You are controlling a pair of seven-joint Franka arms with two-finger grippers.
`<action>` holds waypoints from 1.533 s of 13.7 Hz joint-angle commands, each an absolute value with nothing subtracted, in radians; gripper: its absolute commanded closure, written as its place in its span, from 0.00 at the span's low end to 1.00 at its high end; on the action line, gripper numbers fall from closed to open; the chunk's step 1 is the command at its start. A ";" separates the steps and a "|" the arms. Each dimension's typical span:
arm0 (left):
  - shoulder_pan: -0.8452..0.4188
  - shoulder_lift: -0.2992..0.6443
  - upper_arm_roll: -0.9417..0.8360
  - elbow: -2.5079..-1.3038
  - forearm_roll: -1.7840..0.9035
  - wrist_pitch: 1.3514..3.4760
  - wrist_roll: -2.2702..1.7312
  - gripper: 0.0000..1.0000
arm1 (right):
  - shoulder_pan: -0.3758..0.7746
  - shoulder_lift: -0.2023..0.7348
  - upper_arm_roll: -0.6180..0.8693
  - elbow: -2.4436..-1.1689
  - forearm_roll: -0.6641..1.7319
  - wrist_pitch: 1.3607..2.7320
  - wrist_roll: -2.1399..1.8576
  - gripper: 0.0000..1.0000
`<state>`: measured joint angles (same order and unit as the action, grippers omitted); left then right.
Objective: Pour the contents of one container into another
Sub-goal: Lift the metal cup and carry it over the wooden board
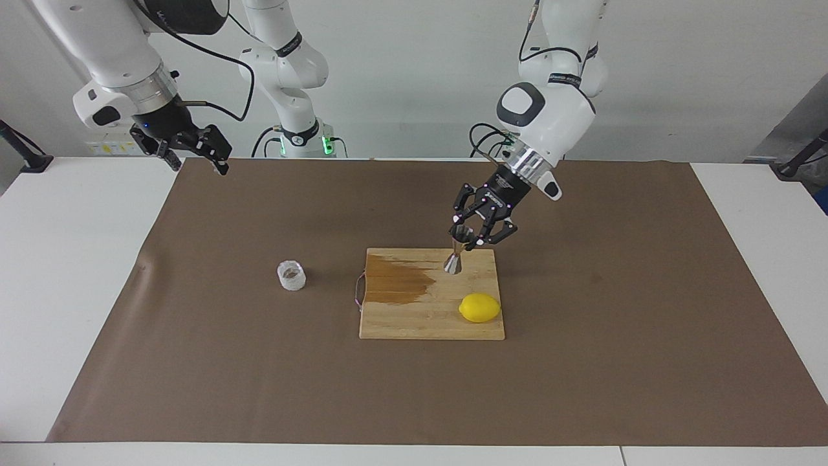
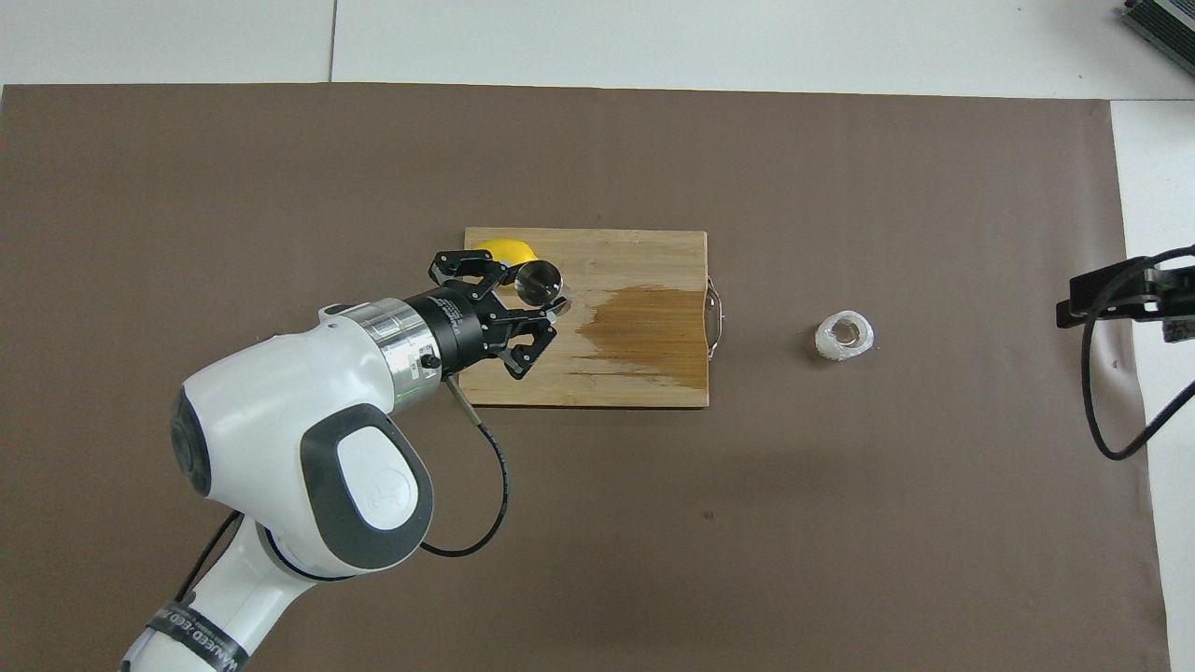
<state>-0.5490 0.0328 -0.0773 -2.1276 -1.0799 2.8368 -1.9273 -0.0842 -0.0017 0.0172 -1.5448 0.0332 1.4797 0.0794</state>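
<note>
The steel jigger (image 1: 453, 261) (image 2: 539, 278) hangs slightly tilted in the air, and my left gripper (image 1: 464, 238) (image 2: 534, 293) is shut on its upper cone. Both are over the wooden cutting board (image 1: 414, 320) (image 2: 616, 247), above the board's half toward the left arm's end. The small clear faceted cup (image 1: 292, 275) (image 2: 845, 336) stands upright on the brown mat, beside the board toward the right arm's end. My right gripper (image 1: 199, 162) waits open and holds nothing, raised near the middle of the mat's edge at the right arm's end.
A yellow lemon (image 1: 479, 307) (image 2: 504, 249) lies on the board, partly covered by the left gripper in the overhead view. A dark wet stain (image 1: 396, 281) marks the board near its wire handle (image 1: 358, 292). The brown mat (image 1: 582, 375) covers most of the white table.
</note>
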 commanded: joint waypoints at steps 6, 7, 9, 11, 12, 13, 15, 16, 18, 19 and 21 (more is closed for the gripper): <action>-0.676 0.241 -0.101 -1.965 -1.083 3.011 -2.016 1.00 | -0.091 -0.005 0.021 -1.542 0.031 1.463 0.084 0.00; -0.686 0.258 -0.101 -1.959 -1.081 3.017 -2.010 1.00 | -0.091 -0.005 0.023 -1.542 0.031 1.463 0.084 0.00; -0.692 0.297 -0.104 -1.939 -1.066 3.037 -2.013 1.00 | -0.091 -0.005 0.021 -1.542 0.031 1.463 0.084 0.00; -0.690 0.356 -0.118 -1.907 -1.028 3.072 -2.020 1.00 | -0.091 -0.005 0.021 -1.542 0.031 1.463 0.084 0.00; -0.692 0.367 -0.120 -1.905 -1.026 3.083 -2.023 1.00 | -0.091 -0.005 0.023 -1.542 0.031 1.463 0.084 0.00; -0.692 0.368 -0.123 -1.905 -1.026 3.088 -2.023 1.00 | -0.091 -0.005 0.021 -1.542 0.031 1.463 0.084 0.00; -0.693 0.368 -0.141 -1.910 -1.029 3.092 -2.023 1.00 | -0.091 -0.005 0.021 -1.542 0.031 1.463 0.084 0.00; -0.702 0.368 -0.143 -1.914 -1.031 3.093 -2.023 1.00 | -0.091 -0.005 0.021 -1.542 0.031 1.463 0.084 0.00; -0.706 0.367 -0.143 -1.916 -1.032 3.094 -2.023 0.99 | -0.091 -0.005 0.021 -1.542 0.031 1.463 0.084 0.00; -0.706 0.368 -0.143 -1.917 -1.032 3.094 -2.023 0.96 | -0.091 -0.005 0.023 -1.542 0.031 1.463 0.084 0.00; -0.719 0.370 -0.143 -1.925 -1.034 3.117 -2.019 0.92 | -0.091 -0.005 0.021 -1.542 0.031 1.463 0.084 0.00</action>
